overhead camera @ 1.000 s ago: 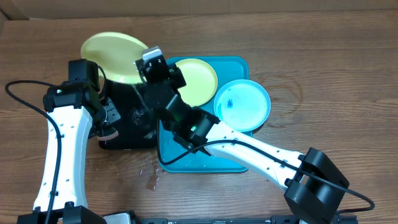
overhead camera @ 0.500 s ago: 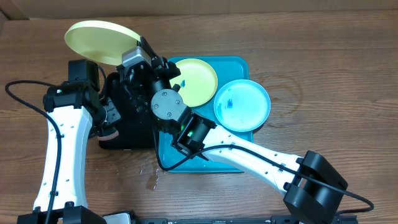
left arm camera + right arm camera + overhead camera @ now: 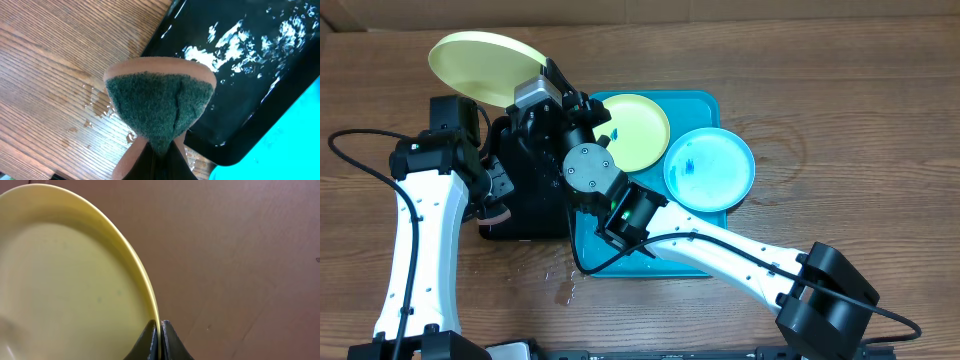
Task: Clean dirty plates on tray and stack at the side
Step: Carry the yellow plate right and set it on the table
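Your right gripper (image 3: 160, 326) is pinched tight on the rim of a pale yellow-green round plastic plate (image 3: 65, 280), its two dark fingertips meeting on either side of the thin edge. Your left gripper (image 3: 155, 152) is closed as well, clamping a sponge (image 3: 160, 105) with a green scouring face and a tan backing; the sponge bulges out from between the fingers.

Take the large turquoise-blue rectangular plastic tray (image 3: 698, 105) as your reference. The held plate sits beyond its far-left corner, clear of it and tilted, and its face looks almost clean in the right wrist view, with only faint specks. A second pale yellow-green plate (image 3: 638, 130) lies flat in the tray's far half, with a tiny blue mark near its left rim. A light blue round plate (image 3: 710, 168) rests on the tray's right side and overhangs the rim; darker blue smudges streak its centre. The sponge hangs over the near-left edge of a smaller wet black rectangular tray (image 3: 240, 85), which lies just left of the turquoise one. Water drops (image 3: 563, 285) dot the wooden table (image 3: 840, 120) off the turquoise tray's near-left corner.

You cannot see much of the turquoise tray's left and near parts, as the right arm lies across them. The left fingertips are mostly buried behind the sponge. The right wrist view cuts the held plate off at the left and bottom, and you cannot tell how high it is above the table.
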Available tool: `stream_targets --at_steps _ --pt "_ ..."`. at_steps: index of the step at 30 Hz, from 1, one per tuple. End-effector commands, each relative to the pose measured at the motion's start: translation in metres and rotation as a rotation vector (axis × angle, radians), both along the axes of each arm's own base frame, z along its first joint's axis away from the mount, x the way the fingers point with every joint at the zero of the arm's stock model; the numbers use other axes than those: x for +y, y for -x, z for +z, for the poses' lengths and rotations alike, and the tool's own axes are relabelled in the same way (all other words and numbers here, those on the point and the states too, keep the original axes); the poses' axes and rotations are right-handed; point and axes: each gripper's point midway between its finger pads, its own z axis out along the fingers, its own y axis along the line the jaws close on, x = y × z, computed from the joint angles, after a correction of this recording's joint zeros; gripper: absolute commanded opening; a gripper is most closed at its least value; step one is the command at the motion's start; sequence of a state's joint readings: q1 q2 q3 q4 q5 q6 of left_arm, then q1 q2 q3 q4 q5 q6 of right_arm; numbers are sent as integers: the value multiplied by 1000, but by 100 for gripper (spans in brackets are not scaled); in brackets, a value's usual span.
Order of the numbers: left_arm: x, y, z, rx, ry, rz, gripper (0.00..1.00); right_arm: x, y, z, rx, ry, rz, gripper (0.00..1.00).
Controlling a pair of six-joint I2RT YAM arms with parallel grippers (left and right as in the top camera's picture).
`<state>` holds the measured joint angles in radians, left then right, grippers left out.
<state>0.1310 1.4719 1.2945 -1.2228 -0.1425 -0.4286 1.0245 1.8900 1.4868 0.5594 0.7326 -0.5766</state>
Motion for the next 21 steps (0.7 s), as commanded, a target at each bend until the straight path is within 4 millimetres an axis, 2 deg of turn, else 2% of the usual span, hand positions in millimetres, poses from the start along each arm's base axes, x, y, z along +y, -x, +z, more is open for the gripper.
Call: stream_targets --at_steps 1,5,7,9,12,15,17,19,21 --pt "-1 0 1 -11 8 19 4 -2 2 15 -18 -38 -5 4" --pt "-1 -1 1 -15 7 19 4 -4 -1 8 28 -104 2 4" --pt "-1 -1 1 -15 7 19 4 -5 -7 -7 109 -177 9 4" --pt "-1 -1 1 -15 7 19 4 -9 -13 -34 230 -243 -1 4" --pt "-1 -1 1 -15 7 19 4 -20 -19 -87 462 -363 -45 4" --pt "-1 -1 1 -17 7 19 4 -27 -17 -141 696 -444 -70 4" --pt "-1 -2 1 -21 7 19 4 -26 -13 -169 830 -452 -53 4" --pt "-1 -2 1 -22 7 19 4 -27 -12 -186 915 -431 -31 4" --pt "-1 -2 1 -20 7 18 4 -40 -18 -185 925 -434 -54 4"
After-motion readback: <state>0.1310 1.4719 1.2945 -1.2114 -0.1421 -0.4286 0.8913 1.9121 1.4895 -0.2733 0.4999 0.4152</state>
